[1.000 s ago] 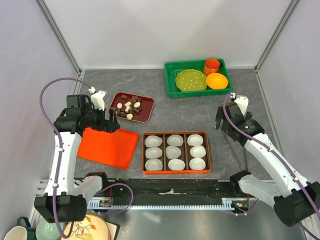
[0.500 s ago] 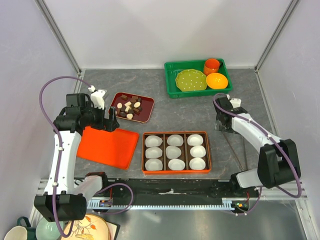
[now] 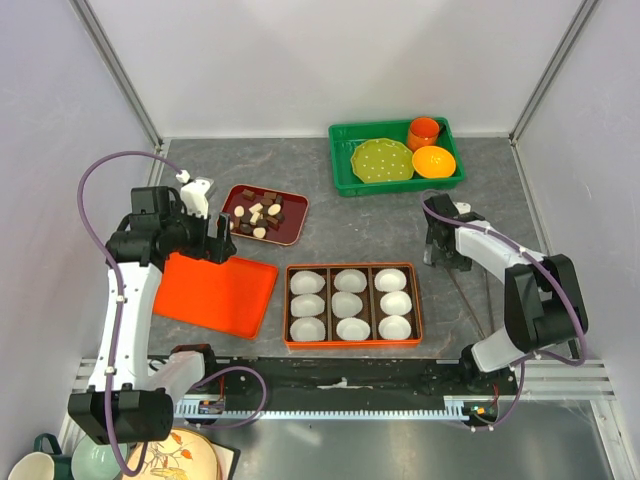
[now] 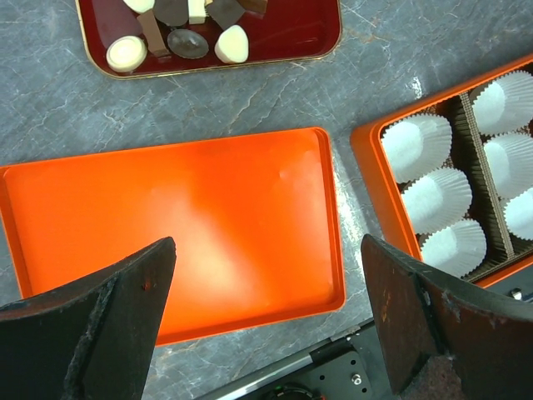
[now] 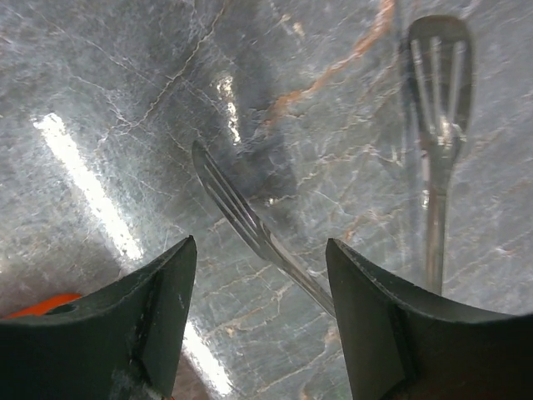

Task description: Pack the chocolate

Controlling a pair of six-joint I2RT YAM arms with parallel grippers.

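Right end effector — swung inward and lowered within the last second, jaws narrowing but apart, straddling a slim metal utensil on the grey table. Left end effector — spread, idle. Brown-and-cream chocolate pieces — unpacked in the dark-red tray; a tool pickup looks imminent.

1. Green crate at the back holds a spotted plate, an orange cup and an orange bowl.
2. Flat orange tray lies left.
3. Possibly a pair of metal tongs lies open on grey stone.
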